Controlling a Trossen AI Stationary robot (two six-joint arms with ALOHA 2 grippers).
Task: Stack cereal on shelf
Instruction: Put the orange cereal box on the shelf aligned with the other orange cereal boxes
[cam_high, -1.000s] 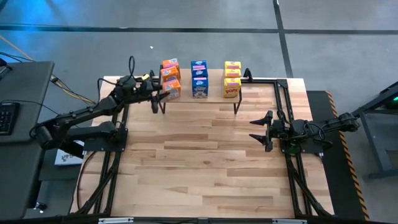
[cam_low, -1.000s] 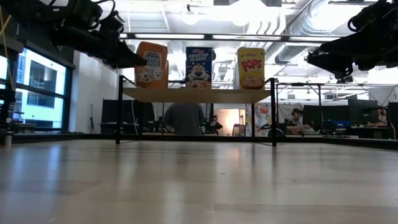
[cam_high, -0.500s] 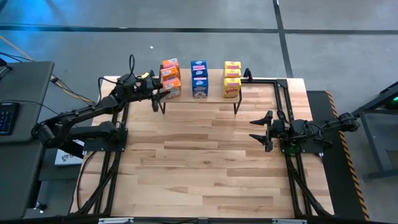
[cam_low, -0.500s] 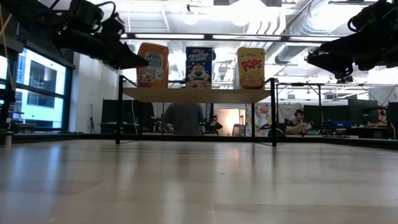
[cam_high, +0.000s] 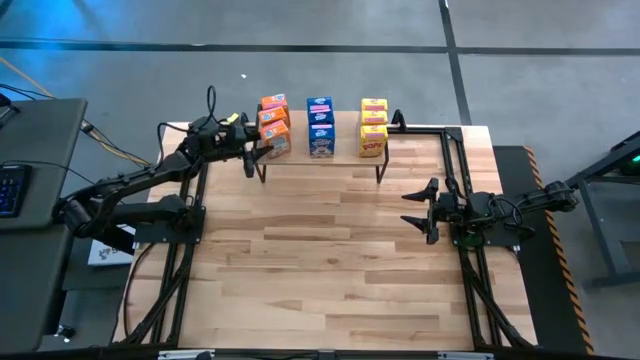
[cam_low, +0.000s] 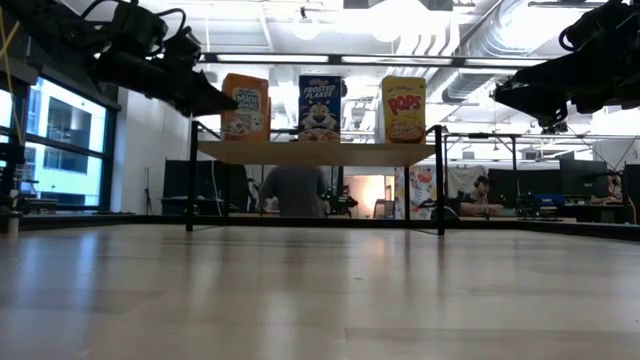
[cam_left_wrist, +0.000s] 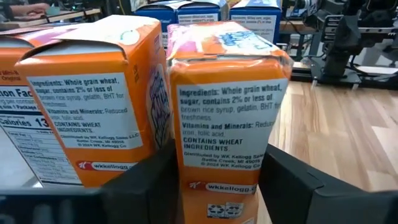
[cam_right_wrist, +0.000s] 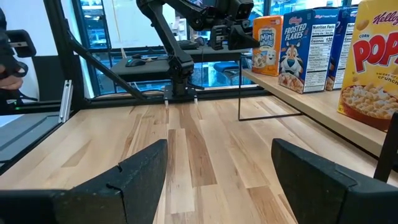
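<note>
Behind the worktop (cam_high: 330, 260) lay grey floor. On the shelf (cam_high: 320, 155) at the worktop's far edge stood all the cereal in sight: orange boxes (cam_high: 274, 122), blue boxes (cam_high: 320, 127), yellow boxes (cam_high: 373, 127). No loose box showed, so stacking looked nearly done. Left claw (cam_high: 256, 150) straddled the front orange box, jaws slackening. Right claw (cam_high: 412, 206) waited released, well apart.

Grey floor (cam_high: 330, 25) surrounds the table (cam_high: 330, 260). Beyond it, windows (cam_low: 60, 150) glow, ducts (cam_low: 490, 35) cross the bright ceiling, and a person (cam_low: 478, 192) sits at a desk.
</note>
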